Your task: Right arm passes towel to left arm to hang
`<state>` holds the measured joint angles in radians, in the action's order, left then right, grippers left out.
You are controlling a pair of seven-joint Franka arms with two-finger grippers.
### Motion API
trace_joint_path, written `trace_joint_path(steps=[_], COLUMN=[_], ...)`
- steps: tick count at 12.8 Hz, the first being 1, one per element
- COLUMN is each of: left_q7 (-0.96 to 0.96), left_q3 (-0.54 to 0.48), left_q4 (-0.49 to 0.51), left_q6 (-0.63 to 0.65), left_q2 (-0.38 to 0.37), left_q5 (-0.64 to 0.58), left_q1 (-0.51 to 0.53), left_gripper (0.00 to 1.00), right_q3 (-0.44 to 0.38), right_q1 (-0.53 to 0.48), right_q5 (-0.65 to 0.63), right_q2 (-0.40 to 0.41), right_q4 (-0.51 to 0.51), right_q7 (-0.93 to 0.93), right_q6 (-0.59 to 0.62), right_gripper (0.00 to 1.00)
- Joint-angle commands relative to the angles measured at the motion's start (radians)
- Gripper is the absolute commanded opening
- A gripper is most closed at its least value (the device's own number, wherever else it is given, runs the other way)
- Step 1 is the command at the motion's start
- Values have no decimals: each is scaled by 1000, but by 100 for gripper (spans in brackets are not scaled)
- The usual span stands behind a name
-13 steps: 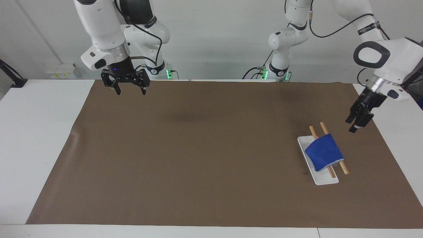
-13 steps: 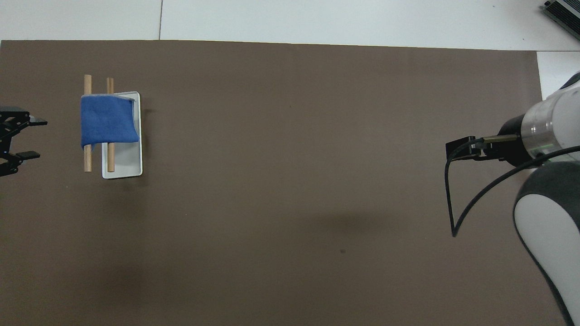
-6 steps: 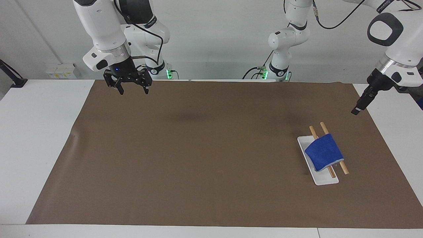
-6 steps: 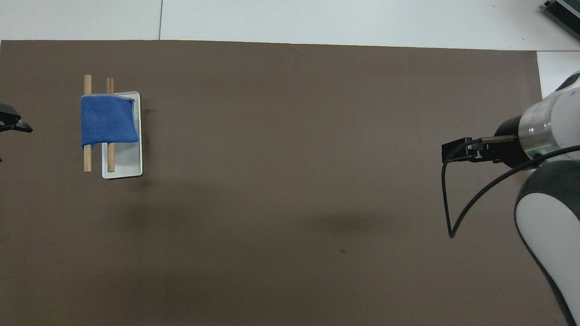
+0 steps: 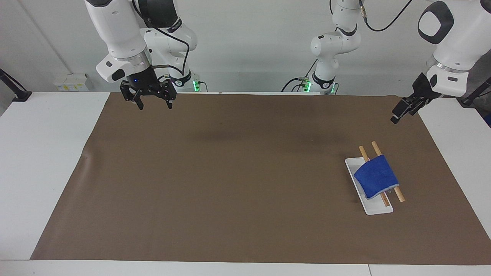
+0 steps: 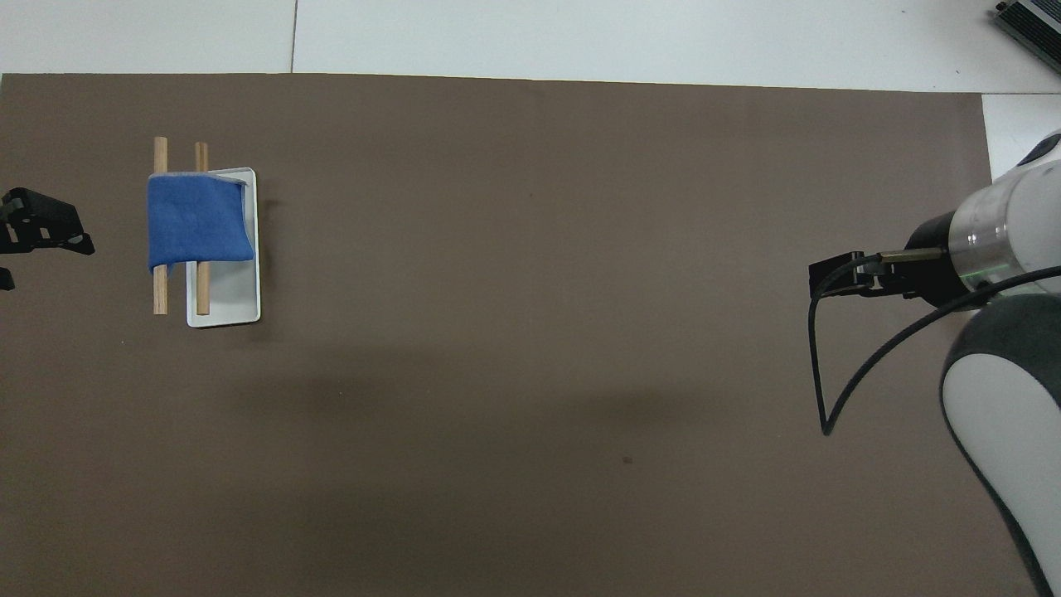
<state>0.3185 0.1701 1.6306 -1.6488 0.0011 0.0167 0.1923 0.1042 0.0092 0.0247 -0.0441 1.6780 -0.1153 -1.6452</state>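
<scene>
The towel [image 5: 376, 175] [image 6: 199, 220], bright blue, hangs draped over two wooden rods [image 5: 399, 196] [image 6: 160, 292], one over a small white tray [image 5: 378, 209] [image 6: 234, 300] and one beside it, toward the left arm's end of the table. My left gripper [image 5: 397, 116] is raised over the mat's corner near that arm's base, apart from the towel. Its fingers [image 6: 58, 236] stand apart, open and holding nothing. My right gripper [image 5: 154, 105], with its blue light, waits over the mat's edge near its own base, open and holding nothing.
A brown mat [image 5: 230, 172] covers most of the white table [image 5: 46, 153]. A thick black cable [image 6: 821, 373] loops down from the right arm's wrist. A grey device [image 6: 1028, 23] sits at the table corner farthest from the robots, at the right arm's end.
The left gripper has risen and drawn away from the towel, toward its base, turning as it went. The right gripper has hardly moved. The towel has stayed on the rods.
</scene>
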Motion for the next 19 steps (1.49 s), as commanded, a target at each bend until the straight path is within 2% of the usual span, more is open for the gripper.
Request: trace_joint_path(steps=[1,4,6,8,11,19], left_q7=[-93,-228,-271,-279,-277,-268], left_q3=[-4,-6,-6,-4,-7,-11], left_q4=[-113,-237,-238,-227,-161,-156], left_q6=[108,217,218,181,107,104], left_q2=[55,115,115,109,85,83], left_q5=[-46,-92,-95,-81,-81,-81], left_q1=[-33,-31,-30,-25,-24,-22], left_gripper=[90,91,93,100,100,100], right_q3=[2,2,2,2,2,2], right_q1=[-3,-3,-9,-9,-3,-3], right_q5=[-20,-17,-5,-2,-3,-3], right_q2=[-8,-7,-7,-6,-5,-5], right_q4=[8,6,6,6,3,5], right_q7=[25,20,23,23,25,25], right_q6=[-4,-4,-5,-7,-10,-18], right_gripper=[100,100,100,100,100,100])
